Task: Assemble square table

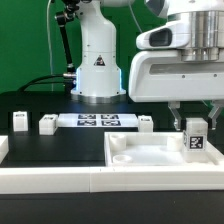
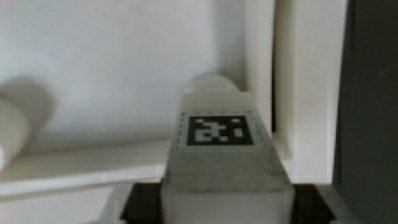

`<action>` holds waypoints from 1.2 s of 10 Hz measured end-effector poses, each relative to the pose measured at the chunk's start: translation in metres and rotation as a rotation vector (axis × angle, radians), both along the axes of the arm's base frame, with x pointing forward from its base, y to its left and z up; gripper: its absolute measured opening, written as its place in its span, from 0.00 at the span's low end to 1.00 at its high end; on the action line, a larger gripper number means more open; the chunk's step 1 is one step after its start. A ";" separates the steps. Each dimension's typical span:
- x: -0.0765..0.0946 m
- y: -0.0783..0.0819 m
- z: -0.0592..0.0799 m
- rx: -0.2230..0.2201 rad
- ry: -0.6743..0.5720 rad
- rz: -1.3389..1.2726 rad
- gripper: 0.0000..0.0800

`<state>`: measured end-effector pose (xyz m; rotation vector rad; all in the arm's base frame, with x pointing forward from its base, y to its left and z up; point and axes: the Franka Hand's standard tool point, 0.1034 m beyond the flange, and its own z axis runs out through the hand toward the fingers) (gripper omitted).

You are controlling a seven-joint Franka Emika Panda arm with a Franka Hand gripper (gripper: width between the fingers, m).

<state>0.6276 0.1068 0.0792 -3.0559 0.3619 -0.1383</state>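
Gripper (image 1: 195,126) hangs at the exterior view's right, above the square top (image 1: 150,152), near its front right corner. The square top lies flat at the front of the black table (image 1: 60,145) with the recessed face up. Between the jaws stands one leg (image 1: 195,137), upright, with its tag (image 1: 196,141) turned to the camera. The jaws are about half closed and, as far as I can see, they press on two sides of this leg; nothing else is in them. Whether the foot of the leg touches the top or hangs just over it, I cannot tell. Three other legs (image 1: 47,124) stand loose behind the top, near the marker board (image 1: 95,121).

In the wrist view the same leg (image 2: 219,165) fills the middle, and the white face of the top (image 2: 89,70) is behind it. The dark shapes at both sides of the leg's near end are probably the jaws, close against it.

On handling, my judgement is this. The leg looks like hard, light plastic, stiff and not fragile. It is also smooth, so it could slip or turn in the grip if it is pushed sideways. The good place to hold it is on the flat sides of the upper part, so that the lower end is free to join the top. The top is bigger and probably heavier, so it is better pushed than lifted.
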 end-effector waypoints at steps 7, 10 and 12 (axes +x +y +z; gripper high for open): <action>-0.002 0.009 -0.001 0.095 0.030 -0.665 0.36; -0.003 0.010 -0.001 0.113 0.042 -0.817 0.36; -0.003 0.011 -0.001 0.148 0.049 -0.991 0.36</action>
